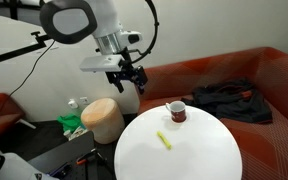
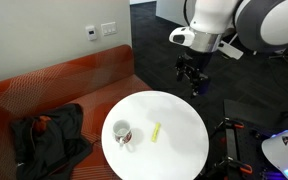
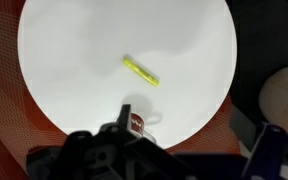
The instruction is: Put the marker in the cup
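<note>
The arm (image 1: 84, 18) has fat, rounded white segments with dark joint rings, a thin black cable (image 1: 155, 30) arching beside it, and a black gripper (image 1: 131, 84).

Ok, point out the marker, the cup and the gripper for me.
marker (image 3: 141, 71), wrist view, middle of its body
cup (image 1: 176, 114), in an exterior view, its red side
gripper (image 1: 130, 82), in an exterior view, midway between its fingertips

Office-like lounge corner: orange-red couch (image 2: 64, 85), round white table (image 2: 179, 120), wall switch plates (image 2: 107, 29), dark carpet (image 2: 154, 50).
</note>
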### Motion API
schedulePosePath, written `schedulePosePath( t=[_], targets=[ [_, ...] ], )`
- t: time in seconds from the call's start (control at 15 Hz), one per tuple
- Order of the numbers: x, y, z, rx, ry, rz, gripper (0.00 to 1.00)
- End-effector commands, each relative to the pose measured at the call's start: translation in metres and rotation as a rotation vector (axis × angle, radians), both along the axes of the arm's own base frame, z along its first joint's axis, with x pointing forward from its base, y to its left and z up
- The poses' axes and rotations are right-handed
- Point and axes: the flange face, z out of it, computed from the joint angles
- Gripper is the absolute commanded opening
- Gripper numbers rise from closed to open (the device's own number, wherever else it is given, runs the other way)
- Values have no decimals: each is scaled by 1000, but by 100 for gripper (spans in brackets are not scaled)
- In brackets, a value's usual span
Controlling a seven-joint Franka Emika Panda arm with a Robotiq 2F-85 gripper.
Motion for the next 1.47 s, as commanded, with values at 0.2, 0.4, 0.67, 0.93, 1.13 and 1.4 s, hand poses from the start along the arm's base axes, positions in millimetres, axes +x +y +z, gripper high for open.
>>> schedulePosePath(
  t=[0.2,0.4,0.67,0.93,1.13,1.4],
  targets=[
    [4,1,-2,-2,3,12,100],
    [14,3,-9,11,-45,13,100],
    [24,7,-39,42,-29,158,100],
    [31,3,-75,27,27,329,100],
    [39,1,-107,12,39,409,100],
    [50,-1,-149,1,24,475,100]
  ],
)
